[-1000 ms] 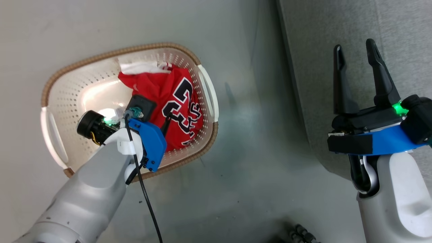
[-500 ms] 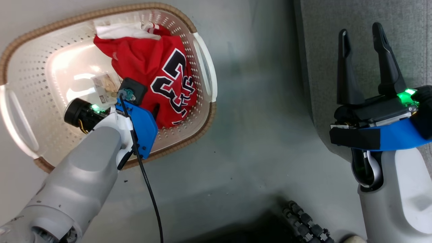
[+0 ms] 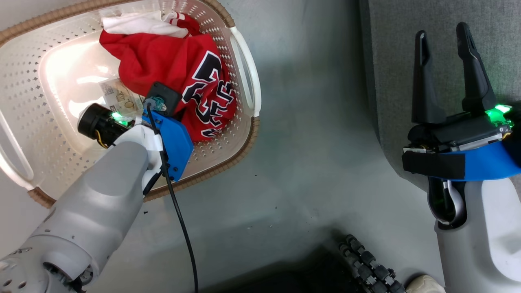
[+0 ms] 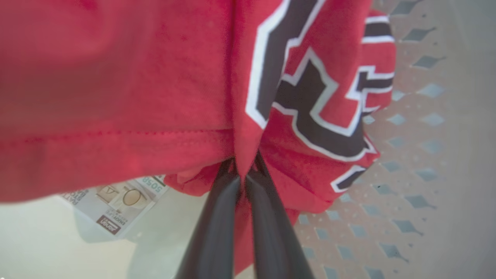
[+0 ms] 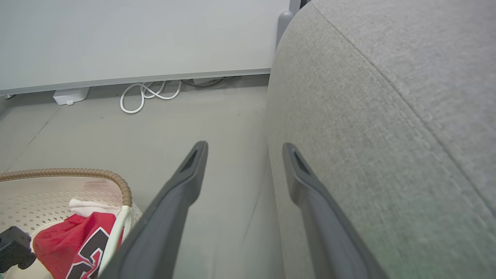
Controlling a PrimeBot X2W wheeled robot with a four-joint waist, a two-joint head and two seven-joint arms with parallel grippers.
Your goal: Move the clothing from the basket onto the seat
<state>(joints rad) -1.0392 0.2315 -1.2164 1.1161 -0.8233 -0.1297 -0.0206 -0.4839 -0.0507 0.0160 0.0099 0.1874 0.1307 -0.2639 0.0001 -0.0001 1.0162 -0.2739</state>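
Our left claw [image 4: 242, 174] pinches a fold of the red clothing [image 4: 116, 77] inside the basket [image 4: 410, 155] — our right claw [image 3: 443, 31] gapes wide, empty, beside the seat [image 3: 390, 61]

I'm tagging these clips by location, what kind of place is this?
Probably a home-like indoor room: grey fabric sofa cushion, laundry basket on a smooth floor, cables along the wall.

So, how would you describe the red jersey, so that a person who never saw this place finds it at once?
Find the cream basket on the floor, left of the grey seat. Inside it, the jersey is the crumpled red garment bearing large black, white-edged characters, unlike the plain white fabric beside it.
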